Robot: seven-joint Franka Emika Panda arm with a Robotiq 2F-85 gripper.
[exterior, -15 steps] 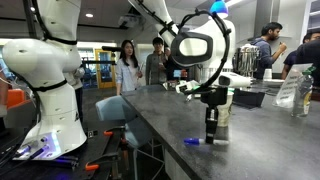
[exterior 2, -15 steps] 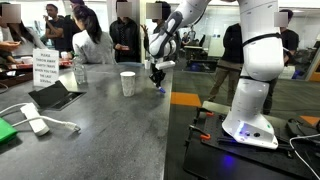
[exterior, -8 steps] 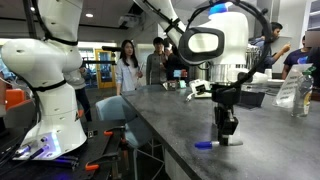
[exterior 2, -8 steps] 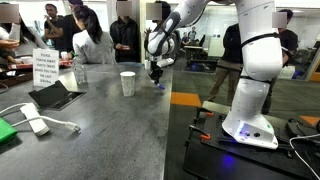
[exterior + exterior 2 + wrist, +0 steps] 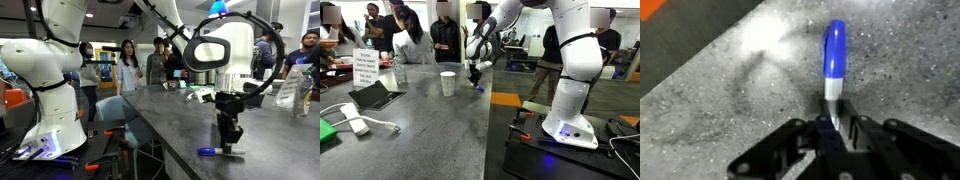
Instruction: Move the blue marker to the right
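My claw (image 5: 837, 124) pinching the blue marker (image 5: 834, 55) by its pale barrel, blue cap pointing away, marker lying on the speckled grey bench (image 5: 730, 80), paper cup (image 5: 447, 83) near.

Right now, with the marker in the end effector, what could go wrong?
1. The end effector pinches the blue marker only at its pale end. The blue length sticks out, so it could pivot or slip loose.
2. In an exterior view the marker sits low on the table, close to the near edge. Dragging it could snag it or send it over the edge.
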